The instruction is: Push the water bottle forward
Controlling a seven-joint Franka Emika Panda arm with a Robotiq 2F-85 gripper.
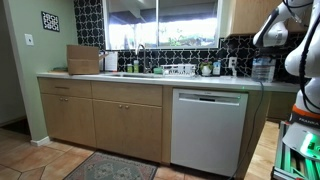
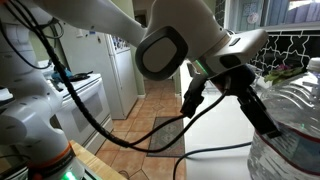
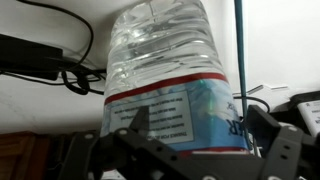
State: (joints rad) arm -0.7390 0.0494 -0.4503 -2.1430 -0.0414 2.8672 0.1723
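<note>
In an exterior view the bottle [image 1: 263, 68] stands upright at the far right end of the worktop [image 1: 205, 84], close to the tiled wall, and the arm [image 1: 285, 35] bends over it. A dish rack [image 1: 180, 70] and a cardboard box [image 1: 83, 58] are well apart from it, further along the same worktop. A dishwasher [image 1: 208, 130] is under the worktop. In the wrist view the bottle fills the middle of the picture. The fingers [image 3: 270, 135] are spread wide, the left one in front of the bottle's blue label, the other at the label's right edge. They grip nothing, and I cannot tell if they touch the plastic. Black cables [image 3: 60, 65] lie just beside the bottle
</note>
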